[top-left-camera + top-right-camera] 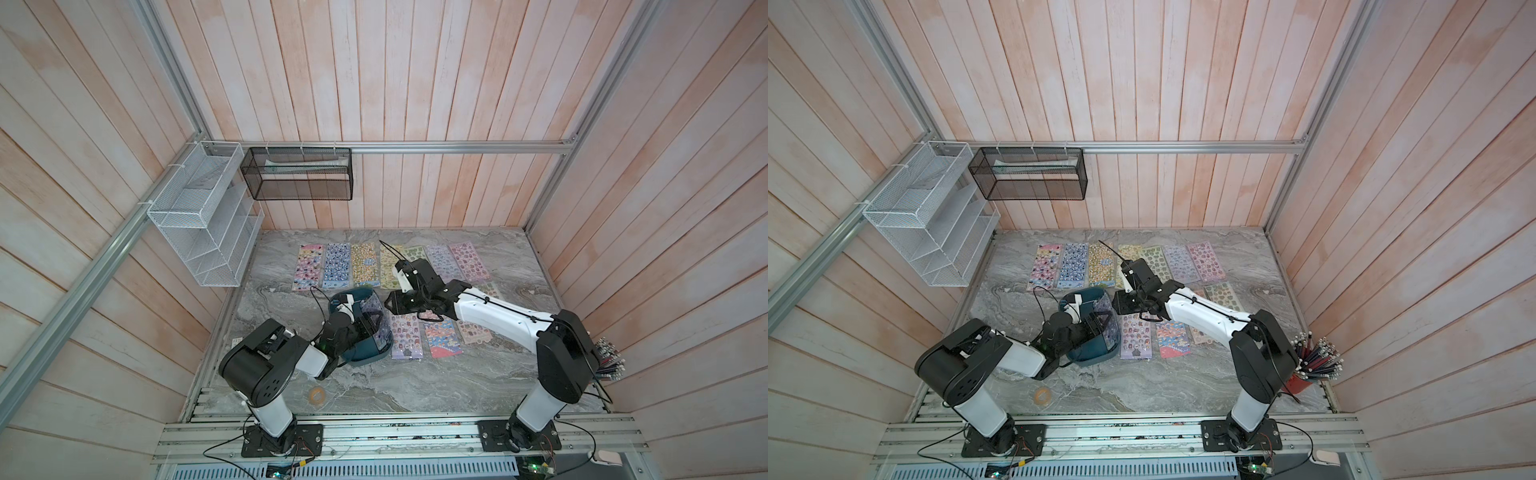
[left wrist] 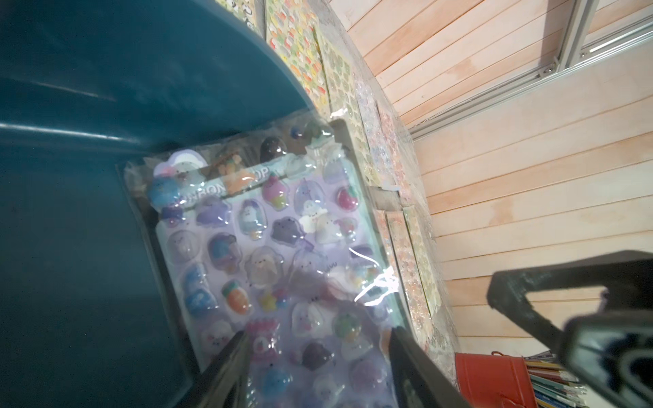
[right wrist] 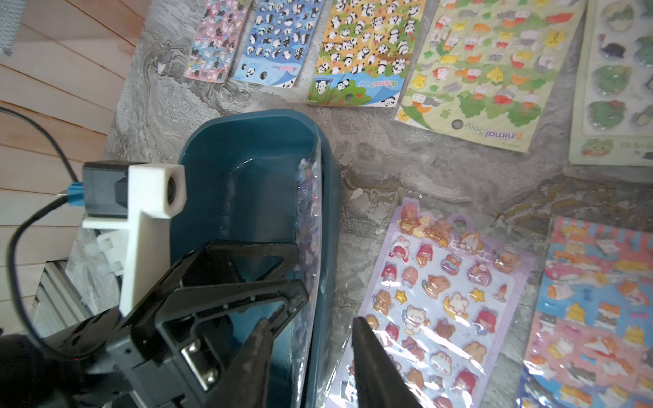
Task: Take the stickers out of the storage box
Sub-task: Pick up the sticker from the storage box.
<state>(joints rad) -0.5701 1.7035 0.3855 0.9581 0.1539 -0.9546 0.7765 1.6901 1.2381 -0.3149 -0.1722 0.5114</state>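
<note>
The teal storage box [image 1: 361,355] [image 1: 1090,353] sits left of the table's middle. One lilac sticker sheet [image 1: 379,320] [image 2: 268,240] stands on edge inside it, leaning on the box wall nearest the right arm. My left gripper [image 2: 319,332] is down inside the box, open, its fingers spread in front of that sheet's face. My right gripper [image 3: 311,321] hangs over that same wall, open. Both fingers are still above the wall and the sheet's top edge [image 3: 311,197], not yet down on either side of them. Several other stickers [image 1: 365,266] lie flat on the table.
A front row of sticker sheets [image 1: 406,340] lies right beside the box, under the right arm. A white wire rack [image 1: 203,220] and a black mesh basket [image 1: 297,174] hang on the back left. A red cup of pencils [image 1: 1304,378] stands far right. A tape roll [image 1: 316,395] lies near the front.
</note>
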